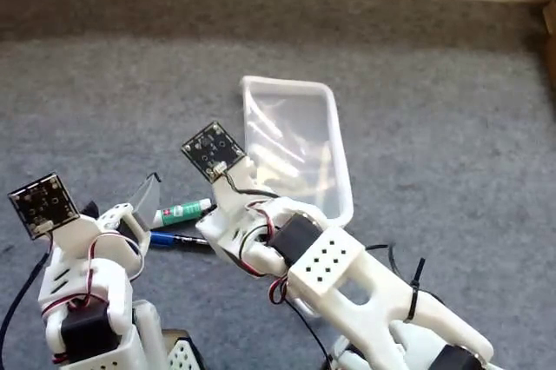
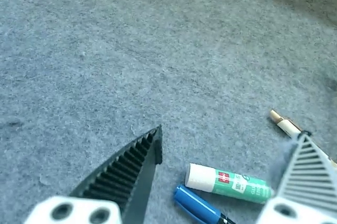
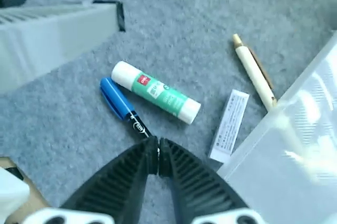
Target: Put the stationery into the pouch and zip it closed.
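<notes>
A clear plastic pouch lies open on the grey carpet; its edge is beside my right gripper. A green-and-white glue stick and a blue pen lie side by side. My right gripper is shut, its tips just over the pen's dark end. A beige pen and a white eraser rest next to the pouch. My left gripper hovers open above the glue stick and blue pen, holding nothing.
The left arm and right arm crowd the near side of the carpet. Open carpet stretches to the far left. The left gripper's pale finger sits close beside the glue stick.
</notes>
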Available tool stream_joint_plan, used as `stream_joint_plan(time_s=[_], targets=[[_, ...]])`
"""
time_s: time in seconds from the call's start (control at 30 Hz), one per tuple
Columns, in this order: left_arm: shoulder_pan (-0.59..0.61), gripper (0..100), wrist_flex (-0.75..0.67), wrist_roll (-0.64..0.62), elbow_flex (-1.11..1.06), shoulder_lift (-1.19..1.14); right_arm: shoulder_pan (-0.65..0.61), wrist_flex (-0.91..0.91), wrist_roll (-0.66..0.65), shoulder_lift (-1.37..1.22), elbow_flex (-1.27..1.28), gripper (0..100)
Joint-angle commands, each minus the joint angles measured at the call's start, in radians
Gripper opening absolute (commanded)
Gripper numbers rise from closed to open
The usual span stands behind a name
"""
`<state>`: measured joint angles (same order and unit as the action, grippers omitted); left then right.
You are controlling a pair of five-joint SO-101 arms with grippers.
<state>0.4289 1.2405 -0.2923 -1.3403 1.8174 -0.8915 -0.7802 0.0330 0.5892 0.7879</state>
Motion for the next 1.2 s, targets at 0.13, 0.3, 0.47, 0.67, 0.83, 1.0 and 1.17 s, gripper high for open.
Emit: stream_joint_plan(time_s=[0.13,0.3,0.47,0.67,0.83,1.0,1.17], targets=[[0.018,35,-0.021,-0.012,0.005,-0.002,-0.002,0.044,0.008,-0.255,-0.056,0.9],[0.018,35,-0.021,-0.012,0.005,-0.002,0.067,-0.054,0.008,-0.369,-0.159,0.9],[0.018,35,-0.021,-0.012,0.005,-0.002,0.113,-0.344,0.008,-0.375,-0.291,0.9],[0.018,35,-0.021,-0.012,0.005,-0.002,0.168,-0.513,-0.124,-0.381,-0.366,0.9],[0.018,35,-0.021,-0.012,0.005,-0.002,0.166,-0.567,-0.175,-0.371,-0.374,0.9],[0.018,35,-0.021,-0.012,0.005,-0.002,0.104,-0.492,-0.173,-0.378,-0.386,0.9],[0.018,35,-0.021,-0.012,0.005,-0.002,0.125,-0.38,-0.173,-0.383,-0.38,0.9]])
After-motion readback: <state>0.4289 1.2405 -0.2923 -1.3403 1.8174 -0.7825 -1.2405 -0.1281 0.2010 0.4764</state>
